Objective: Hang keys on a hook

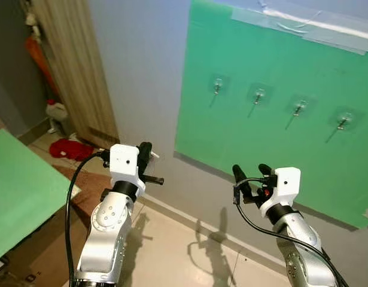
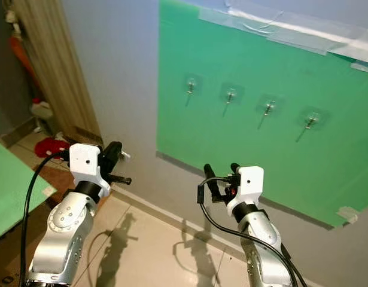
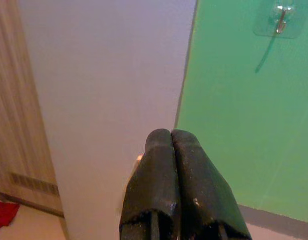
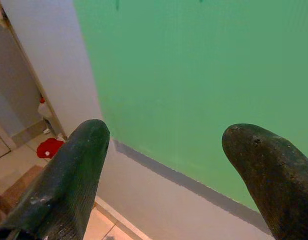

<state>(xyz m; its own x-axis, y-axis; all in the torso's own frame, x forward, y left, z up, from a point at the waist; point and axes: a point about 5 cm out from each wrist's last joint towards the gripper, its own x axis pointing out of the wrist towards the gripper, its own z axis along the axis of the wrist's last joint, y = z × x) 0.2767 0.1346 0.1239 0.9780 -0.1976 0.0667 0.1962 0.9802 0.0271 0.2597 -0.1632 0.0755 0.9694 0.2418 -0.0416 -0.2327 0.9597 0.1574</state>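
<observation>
Across the upper right of the head views, a green sheet [image 1: 273, 143] is hanging taped to the grey wall, carrying a row of four clear adhesive hooks [image 1: 259, 95], the leftmost hook [image 1: 217, 85] sitting nearest the sheet's left edge. In the lower left of the frame the left tool [image 1: 145, 150] is pointing at the wall with its two black fingers [image 3: 169, 190] pressing together; a small pale bit is peeking out beside them [image 3: 138, 158], which may be the keys, though it is too small to tell. In the lower centre-right the right tool [image 1: 251, 173] is hovering below the hooks with its fingers [image 4: 68, 175] standing wide apart and holding nothing. Judging by the task, keys should be handling as light, stiff metal that is dangling loosely and slipping easily, so pinching the ring itself, leaving its loop free, would be suiting the hook best.
</observation>
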